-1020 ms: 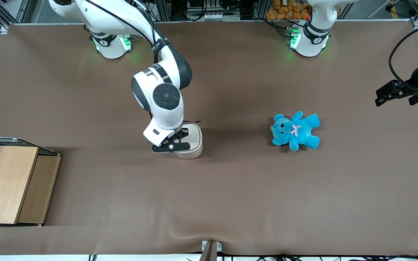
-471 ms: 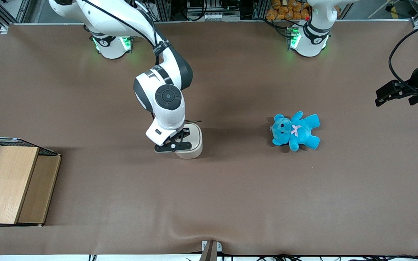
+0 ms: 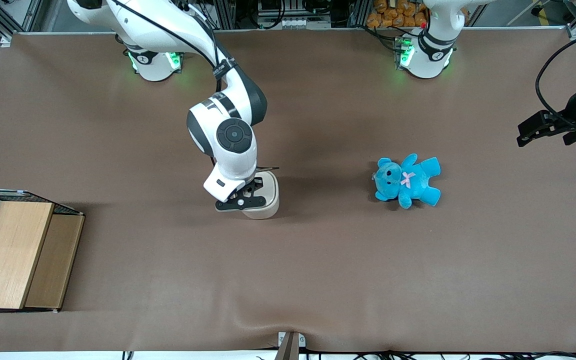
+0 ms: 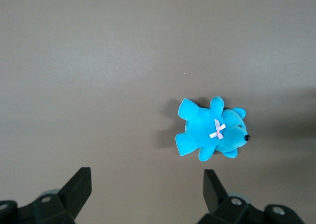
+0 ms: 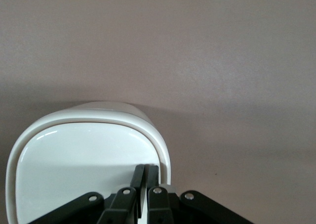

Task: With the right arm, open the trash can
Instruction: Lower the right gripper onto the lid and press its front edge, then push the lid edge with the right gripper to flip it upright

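So you are at the contact step: your right arm (image 3: 218, 95) has its claw (image 3: 246, 196) down on the trash can (image 3: 264, 195), near the middle of the table (image 3: 318, 280), and the lid (image 5: 84, 174) is not yet up. In the wrist view the two fingers (image 5: 143, 182) are pressed together with nothing between them, tips resting at the lid's edge, so the claw is clenched on itself, not grasping anything. The lid looks flat and seated all round its rim. My reading is that you mean to work the lid with the closed fingertips; whether by pressing it or by hooking under its lip I cannot tell. Either way, the next move calls for a small, steady motion at that edge, since the can is light plastic and could well slide or tip on the cloth.

Largest first around the claw: the table is covered in plain brown cloth, smooth apart from a slight wrinkle at the edge nearest the front camera. A wooden box (image 3: 13, 255) with wire mesh sits well apart from the claw, at the working arm's end. A blue teddy (image 3: 407, 181) lies on its back toward the parked arm's end, well clear of the can. Racks and cables line the table's edge by the arm bases.
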